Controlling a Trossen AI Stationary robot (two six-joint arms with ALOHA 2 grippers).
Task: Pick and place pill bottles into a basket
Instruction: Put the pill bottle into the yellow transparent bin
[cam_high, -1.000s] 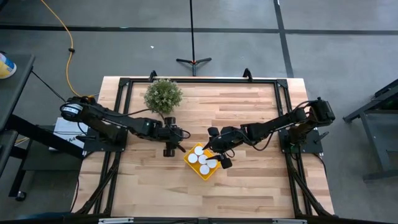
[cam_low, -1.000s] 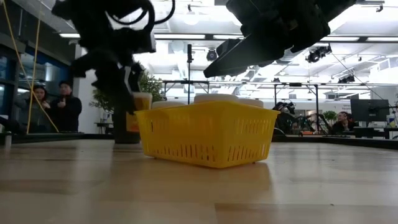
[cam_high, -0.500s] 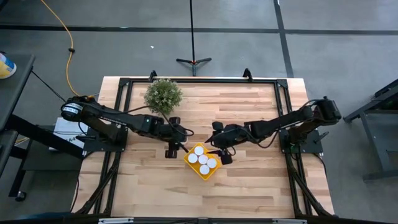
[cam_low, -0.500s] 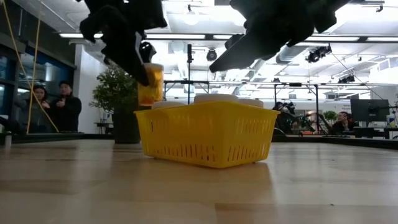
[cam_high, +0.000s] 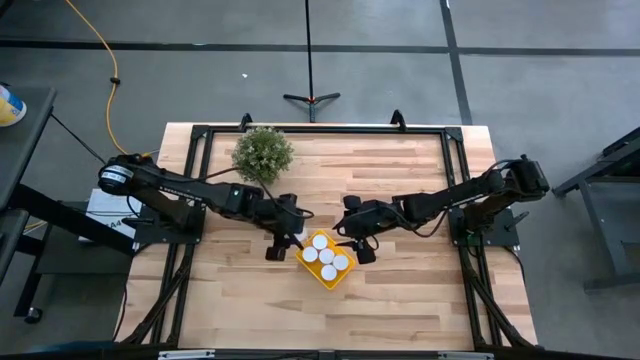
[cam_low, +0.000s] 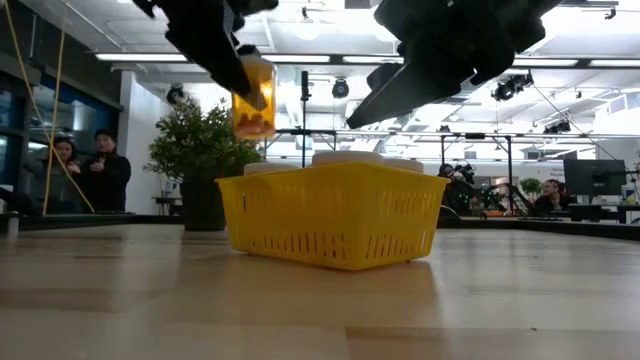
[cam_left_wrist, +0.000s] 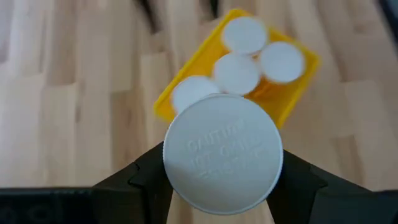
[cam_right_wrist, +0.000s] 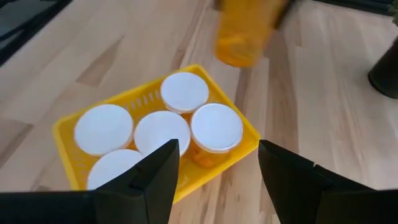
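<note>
**Sixth bottle held above the basket's near-full rows**

High view showed the left gripper (cam_high: 291, 238) at the middle of the frame, beside the upper-left corner of the small bright yellow rectangular plastic basket (cam_high: 311, 266), which sat on the pale wooden surface (cam_high: 400, 300). Its jaws were pinching a small translucent orange pill bottle with a round white cap (cam_low: 253, 97). In the low view that bottle hung in the upper left-centre of the frame, clear of the basket rim (cam_low: 320, 182) and above its left end. In the left wrist view the held bottle's cap (cam_left_wrist: 222, 163) filled the lower centre, with the basket (cam_left_wrist: 186, 78) beyond it.

Five white-capped bottles (cam_right_wrist: 163, 134) already stood in the basket, packed closely, as the right wrist view showed at its centre. The right gripper (cam_high: 358, 241) hovered just beside the basket's upper-right side, jaws spread and holding nothing.

The main risk, as I judged it, lay in the tight fit. Only one gap seemed left, so a release slightly off would land the bottle on a neighbour's cap, from which it could tip or roll out onto the surface. Lowering at a tilt could catch the rim and shove the light basket sideways. The two grippers were also near each other, so a careless sweep might bring them into contact. A round green potted plant (cam_high: 263, 153) stood well apart at the upper left.
</note>
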